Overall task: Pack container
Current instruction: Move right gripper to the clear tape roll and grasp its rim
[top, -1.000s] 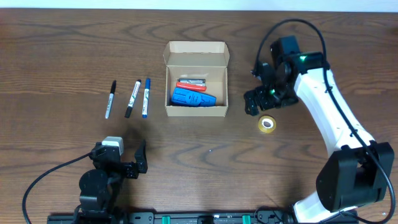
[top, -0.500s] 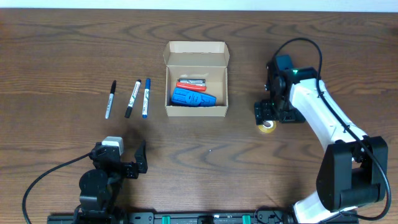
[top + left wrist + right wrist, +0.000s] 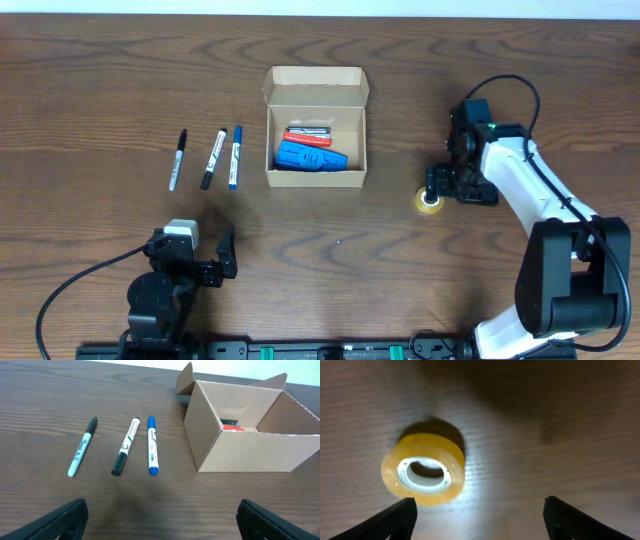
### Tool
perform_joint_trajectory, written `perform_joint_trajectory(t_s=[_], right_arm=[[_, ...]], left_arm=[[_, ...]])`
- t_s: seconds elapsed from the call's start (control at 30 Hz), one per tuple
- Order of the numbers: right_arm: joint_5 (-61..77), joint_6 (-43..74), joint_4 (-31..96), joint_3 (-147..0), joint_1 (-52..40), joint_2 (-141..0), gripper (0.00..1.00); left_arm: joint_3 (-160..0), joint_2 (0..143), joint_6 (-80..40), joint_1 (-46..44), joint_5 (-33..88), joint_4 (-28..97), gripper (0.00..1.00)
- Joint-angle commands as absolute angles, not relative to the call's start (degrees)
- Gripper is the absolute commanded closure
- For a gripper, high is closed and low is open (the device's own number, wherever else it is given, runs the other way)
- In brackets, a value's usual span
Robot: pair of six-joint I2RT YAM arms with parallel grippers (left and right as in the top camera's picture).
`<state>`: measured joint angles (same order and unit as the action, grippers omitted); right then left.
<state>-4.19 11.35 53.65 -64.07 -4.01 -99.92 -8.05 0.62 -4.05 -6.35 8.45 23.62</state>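
Observation:
The tan cardboard container (image 3: 315, 128) stands open at the table's middle, its flap lid up at the back. A blue object (image 3: 308, 158) and a red item (image 3: 307, 137) lie inside. The container also shows in the left wrist view (image 3: 250, 435). A yellow tape roll (image 3: 429, 201) lies right of it, also in the right wrist view (image 3: 423, 469). My right gripper (image 3: 438, 186) is open just above the roll, which lies toward its left finger (image 3: 477, 515). Three markers (image 3: 207, 158) lie left of the container. My left gripper (image 3: 205, 262) is open and empty near the front edge.
The markers are a black one (image 3: 82, 447), a green-and-white one (image 3: 125, 446) and a blue one (image 3: 152, 445), lying side by side. Bare brown wood surrounds everything.
My right arm has swung right and down from beside the container, and its gripper now hovers over the tape roll. The left arm has not moved.

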Motion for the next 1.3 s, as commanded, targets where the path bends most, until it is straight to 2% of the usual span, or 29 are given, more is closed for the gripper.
perform_joint_trajectory(t_s=[0.0,0.47,0.7,1.17,1.27], right_arm=[[-3.18,10.61,51.96,-61.91,-3.77,-99.7,0.19],[-3.2,9.72,42.87,-55.81,-3.7,-99.7,0.22],[-3.2,9.56,39.97,-53.89,-3.66,-99.7,0.29],[-3.18,9.58,39.11,-53.6,-3.66,-99.74,0.68],[-3.18,9.58,38.96,-53.6,-3.66,-99.74,0.74]], left_arm=[[-6.92,0.25,-3.81,-5.91,8.6,23.7,0.04],[-6.92,0.25,-3.81,-5.91,8.6,23.7,0.05],[-6.92,0.25,-3.81,-5.91,8.6,23.7,0.05],[-6.92,0.25,-3.81,-5.91,8.6,23.7,0.05],[-6.92,0.25,-3.81,-5.91,8.6,23.7,0.05]])
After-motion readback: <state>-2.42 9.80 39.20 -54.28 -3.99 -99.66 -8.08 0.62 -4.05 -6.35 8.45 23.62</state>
